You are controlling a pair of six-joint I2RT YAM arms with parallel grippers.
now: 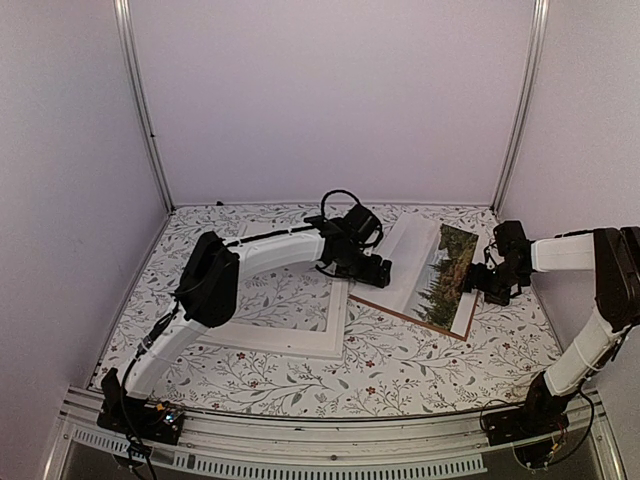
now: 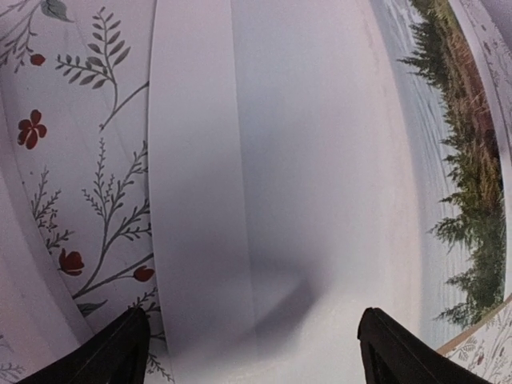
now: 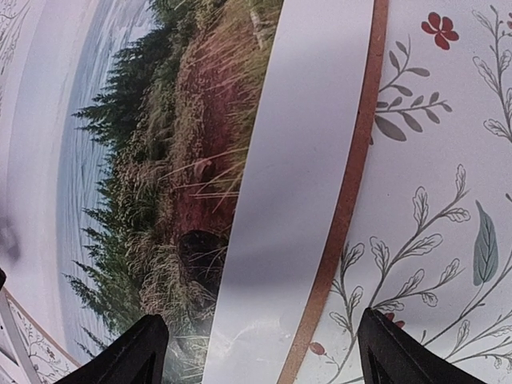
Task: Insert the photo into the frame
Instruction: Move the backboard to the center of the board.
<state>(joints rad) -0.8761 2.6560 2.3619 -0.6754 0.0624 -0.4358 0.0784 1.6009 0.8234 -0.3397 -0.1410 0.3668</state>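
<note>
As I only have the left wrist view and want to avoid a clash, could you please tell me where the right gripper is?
Observer: The right gripper hovers open over the photo's right edge, opposite the left gripper.
Operator: Thank you. Is anything under the photo there?
Observer: Yes, a brown panel shows as a thin strip beyond the white border.
Operator: And where is the whole frame?
Observer: The frame lies flat to the left of the photo, with the floral table showing through its opening.
</note>
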